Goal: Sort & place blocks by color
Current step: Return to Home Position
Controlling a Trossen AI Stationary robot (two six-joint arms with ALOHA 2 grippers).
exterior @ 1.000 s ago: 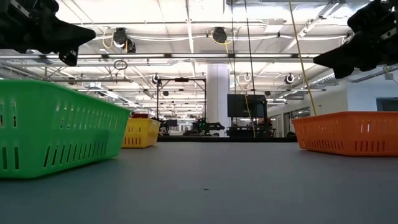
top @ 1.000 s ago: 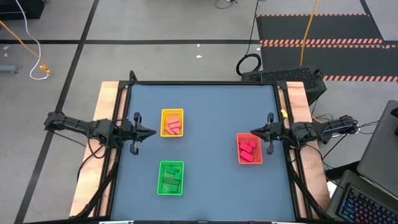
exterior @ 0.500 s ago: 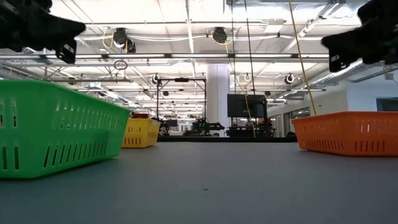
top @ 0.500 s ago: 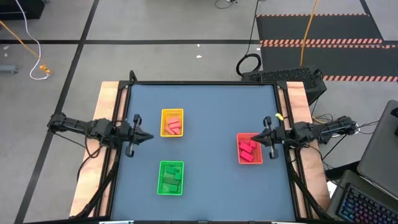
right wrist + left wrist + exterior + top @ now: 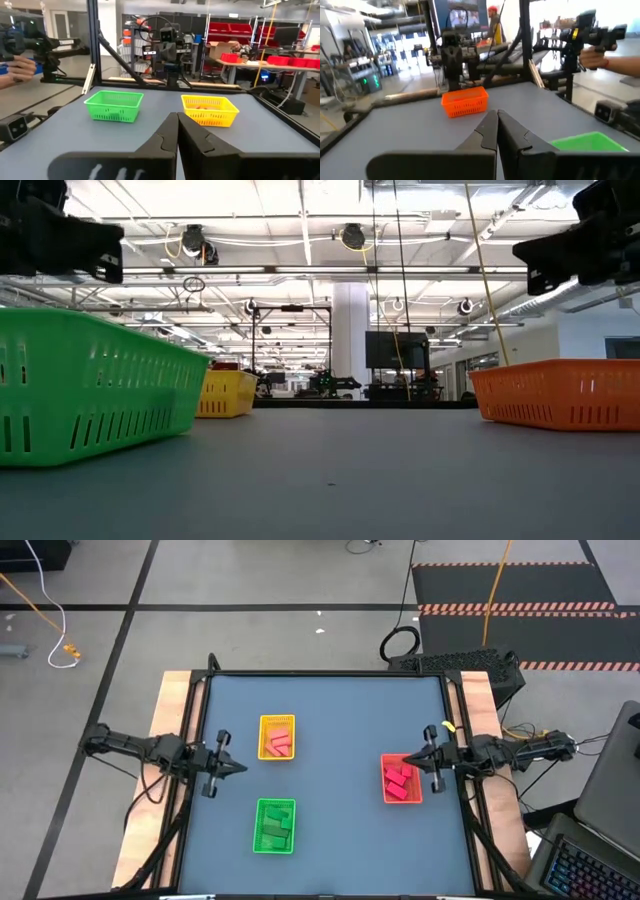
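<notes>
From above, salmon-pink blocks (image 5: 279, 745) lie in the yellow plastic mesh tray (image 5: 277, 719), green blocks (image 5: 273, 830) in the green mesh tray (image 5: 274, 803), and red blocks (image 5: 399, 781) in the red mesh tray (image 5: 401, 800). The left tool (image 5: 241, 767) hovers near the blue-grey worktop's (image 5: 330, 705) left edge, and the right tool (image 5: 406, 760) over the red tray. At table level the tray walls hide the blocks. In the wrist views both tools are closed (tips touching) and empty.

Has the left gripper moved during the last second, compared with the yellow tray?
Yes. Seen from above, the left gripper has drifted slightly away from the yellow tray, toward the green tray.
</notes>
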